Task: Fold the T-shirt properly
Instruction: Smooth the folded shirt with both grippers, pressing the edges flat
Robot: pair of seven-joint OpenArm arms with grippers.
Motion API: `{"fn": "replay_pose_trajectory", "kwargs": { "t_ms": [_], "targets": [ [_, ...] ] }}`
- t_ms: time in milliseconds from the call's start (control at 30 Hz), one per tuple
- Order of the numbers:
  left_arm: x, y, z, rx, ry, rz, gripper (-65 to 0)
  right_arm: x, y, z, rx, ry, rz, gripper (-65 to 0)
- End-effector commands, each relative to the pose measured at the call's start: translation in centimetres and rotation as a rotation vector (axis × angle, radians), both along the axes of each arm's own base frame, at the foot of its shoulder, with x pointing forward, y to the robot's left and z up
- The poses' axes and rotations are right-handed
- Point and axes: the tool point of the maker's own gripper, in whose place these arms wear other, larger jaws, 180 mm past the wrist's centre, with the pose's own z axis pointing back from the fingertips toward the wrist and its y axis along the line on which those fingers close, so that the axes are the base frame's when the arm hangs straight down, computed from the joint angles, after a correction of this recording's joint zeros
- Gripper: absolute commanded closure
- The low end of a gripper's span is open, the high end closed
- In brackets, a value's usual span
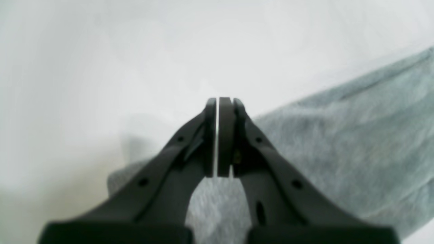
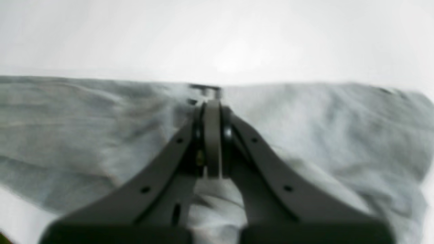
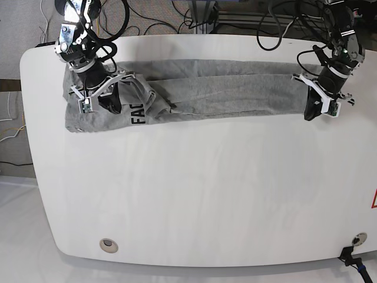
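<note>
The grey T-shirt (image 3: 224, 94) lies as a long band across the far part of the white table (image 3: 206, 194), with black lettering (image 3: 136, 112) showing near its left end. My right gripper (image 3: 109, 106) is at that end, shut, and creases run toward its tip. In the right wrist view the right gripper (image 2: 212, 101) is in the air above the cloth (image 2: 84, 135) beside the lettering (image 2: 203, 89). My left gripper (image 3: 310, 113) is shut at the shirt's right end. In the left wrist view the left gripper (image 1: 220, 100) has its tips over bare table, with the cloth (image 1: 339, 142) below and to the right.
Cables (image 3: 194, 17) lie beyond the table's far edge. Two round fittings (image 3: 108, 244) (image 3: 359, 239) sit near the front corners. White tabletop stretches from the shirt to the front edge.
</note>
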Motion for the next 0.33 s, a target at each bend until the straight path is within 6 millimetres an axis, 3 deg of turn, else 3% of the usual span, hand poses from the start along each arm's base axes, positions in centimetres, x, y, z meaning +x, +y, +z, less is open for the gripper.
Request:
{"fn": "replay_pose_trajectory", "kwargs": {
  "t_ms": [0,133,300],
  "targets": [
    [0.1,-0.6,1.0,-0.015,-0.042,-0.004,0.0,0.4,1.1,0.9,0.015,-0.032,0.034,0.0],
    [-0.5,-2.3,0.6,0.027,-0.03,-0.008,0.0,0.2,1.8,0.0,-0.027,-0.011,0.011,0.0],
    [-1.2,-3.0,-0.1,0.016,-0.007,-0.02,0.0,0.3,2.6,-0.3,-0.036,-0.019,-0.005,0.0]
  ]
}}
